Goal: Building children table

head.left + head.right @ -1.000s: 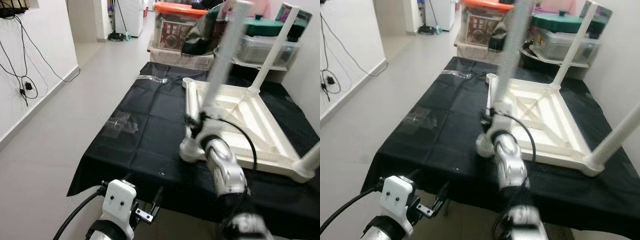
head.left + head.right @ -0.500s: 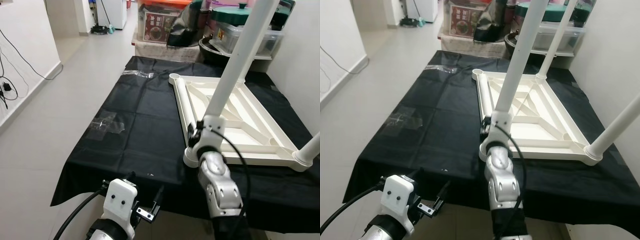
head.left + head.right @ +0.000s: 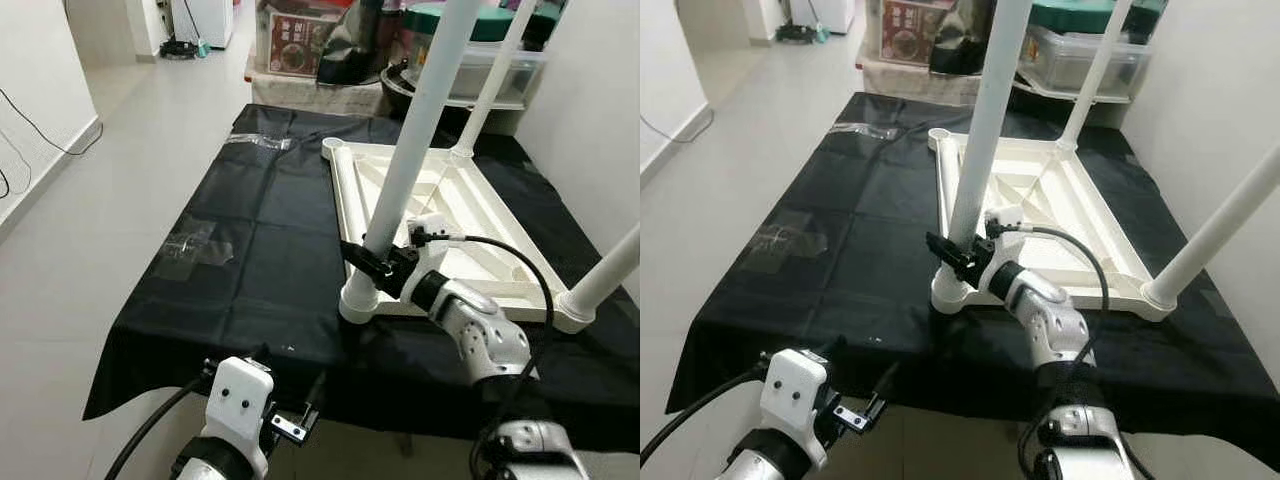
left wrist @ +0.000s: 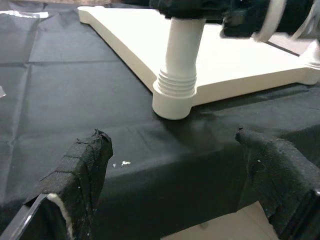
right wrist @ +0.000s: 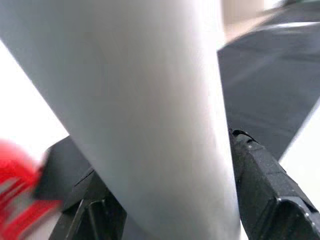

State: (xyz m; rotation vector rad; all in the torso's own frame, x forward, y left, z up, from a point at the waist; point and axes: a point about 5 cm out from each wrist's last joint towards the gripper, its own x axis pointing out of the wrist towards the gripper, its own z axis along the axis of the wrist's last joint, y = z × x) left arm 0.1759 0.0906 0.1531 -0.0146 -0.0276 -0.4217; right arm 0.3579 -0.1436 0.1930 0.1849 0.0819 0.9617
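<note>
A white children's table top (image 3: 470,215) lies upside down on a black cloth (image 3: 270,260). Three white legs stand up from it: the near-left leg (image 3: 405,170), a far leg (image 3: 492,85) and a near-right leg (image 3: 605,280). The far-left corner socket (image 3: 333,146) holds no leg. My right gripper (image 3: 375,265) is shut on the near-left leg just above its threaded base (image 4: 176,87); in the right wrist view the leg (image 5: 150,115) sits between the black fingers (image 5: 265,195). My left gripper (image 4: 172,137) is open, low at the cloth's near edge, facing that leg's socket.
Storage bins and boxes (image 3: 480,60) crowd the far end beyond the cloth. A white wall (image 3: 590,120) runs close on the right. Tiled floor (image 3: 110,190) opens to the left. A patch of clear tape (image 3: 190,245) lies on the cloth's left part.
The head view has shifted. My right forearm has swung out to the right of the near-left leg while its gripper stays on the leg's base. The left gripper has kept its place.
</note>
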